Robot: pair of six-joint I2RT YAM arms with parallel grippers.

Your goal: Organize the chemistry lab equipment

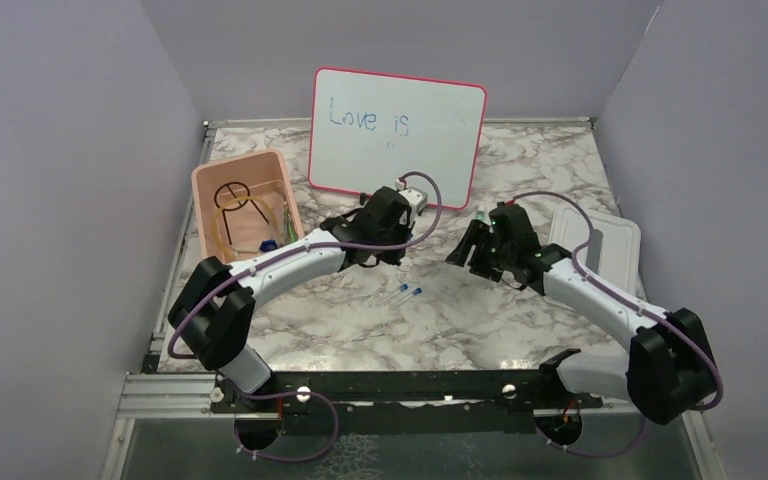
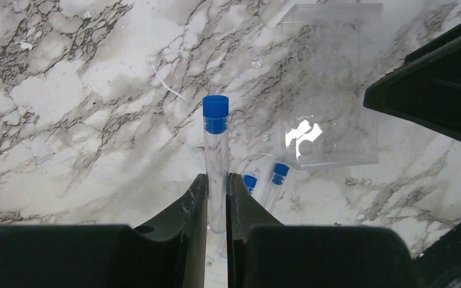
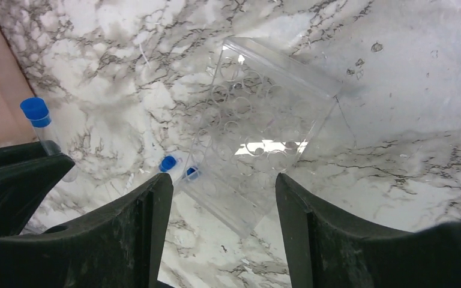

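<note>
Nearest, two loose blue-capped tubes (image 1: 407, 293) lie on the table (image 1: 360, 330): probably light, slick, apt to roll, best pinched mid-barrel. Beyond, the left gripper (image 2: 217, 198) has its jaws nearly closed on a third tube (image 2: 216, 150), held by its bottom end. The right gripper (image 3: 222, 189) hovers, jaws wide and empty, over the clear tube rack (image 3: 264, 120). At ten o'clock, the pink bin (image 1: 205, 185) holds the wire ring tripod (image 1: 232, 192) and tan rubber tube (image 1: 226, 236).
</note>
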